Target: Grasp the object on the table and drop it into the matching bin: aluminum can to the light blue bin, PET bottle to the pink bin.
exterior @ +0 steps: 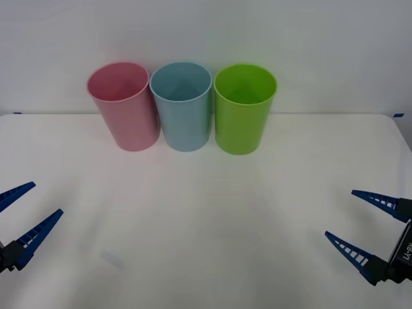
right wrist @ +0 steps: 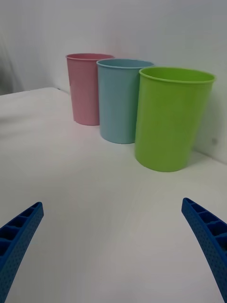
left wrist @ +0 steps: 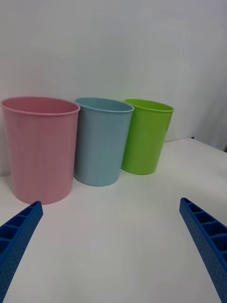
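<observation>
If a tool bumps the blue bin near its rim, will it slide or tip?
Probably tip: the blue bin is tall and tapers to a narrower base. It looks like thin, empty plastic, so likely light. The pink bin and green bin stand close beside it and might get knocked.

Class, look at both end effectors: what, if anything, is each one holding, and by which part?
Nothing is held. The left end effector and right end effector are both open above the table.

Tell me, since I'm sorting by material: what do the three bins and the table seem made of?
The pink bin, light blue bin and lime green bin look like smooth moulded plastic: uniform colour, thin rolled rims. The table appears matte white, possibly laminate.
</observation>
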`<state>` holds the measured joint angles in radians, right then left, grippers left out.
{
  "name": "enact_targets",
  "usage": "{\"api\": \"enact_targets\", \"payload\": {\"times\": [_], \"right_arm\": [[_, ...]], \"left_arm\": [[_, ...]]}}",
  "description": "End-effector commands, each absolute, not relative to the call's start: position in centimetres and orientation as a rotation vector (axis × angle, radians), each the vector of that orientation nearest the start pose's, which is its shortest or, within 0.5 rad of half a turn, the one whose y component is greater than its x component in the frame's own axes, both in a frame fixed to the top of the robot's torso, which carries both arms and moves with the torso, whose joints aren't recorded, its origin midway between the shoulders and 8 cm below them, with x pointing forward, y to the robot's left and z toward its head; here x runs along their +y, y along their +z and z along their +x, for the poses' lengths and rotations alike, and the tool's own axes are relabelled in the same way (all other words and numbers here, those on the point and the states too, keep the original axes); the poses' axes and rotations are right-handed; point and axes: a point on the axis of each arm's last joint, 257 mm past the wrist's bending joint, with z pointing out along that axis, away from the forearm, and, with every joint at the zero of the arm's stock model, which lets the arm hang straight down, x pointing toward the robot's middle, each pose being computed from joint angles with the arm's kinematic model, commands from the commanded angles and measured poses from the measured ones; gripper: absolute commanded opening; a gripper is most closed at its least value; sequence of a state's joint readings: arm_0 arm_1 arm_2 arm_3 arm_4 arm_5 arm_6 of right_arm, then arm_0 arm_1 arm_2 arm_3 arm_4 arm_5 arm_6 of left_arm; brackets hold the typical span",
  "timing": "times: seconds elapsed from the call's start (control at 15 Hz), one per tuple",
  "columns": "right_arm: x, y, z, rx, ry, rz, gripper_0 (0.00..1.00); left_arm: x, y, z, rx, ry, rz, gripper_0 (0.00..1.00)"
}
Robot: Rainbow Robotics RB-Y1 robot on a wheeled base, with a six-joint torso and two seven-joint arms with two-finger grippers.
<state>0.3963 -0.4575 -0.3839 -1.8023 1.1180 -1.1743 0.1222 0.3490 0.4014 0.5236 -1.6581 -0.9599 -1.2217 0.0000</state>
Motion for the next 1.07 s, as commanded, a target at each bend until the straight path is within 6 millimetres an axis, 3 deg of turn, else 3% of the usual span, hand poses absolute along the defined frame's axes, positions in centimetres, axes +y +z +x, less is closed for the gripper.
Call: {"api": "enact_targets", "payload": {"times": [0.07,0.4,1.07], "right_arm": [[-27.5,-20.0,32.2,1.491,0.481,-0.790,1.00],[-28.6,-20.7,31.2,1.509,0.492,-0.743,1.00],[-29.1,-21.2,30.0,1.531,0.509,-0.710,1.00]], "left_arm": [[33.0,-16.9,34.2,1.441,-0.567,0.465,1.00],[33.0,-16.9,34.2,1.441,-0.567,0.465,1.00],[33.0,-16.9,34.2,1.441,-0.567,0.465,1.00]]}}
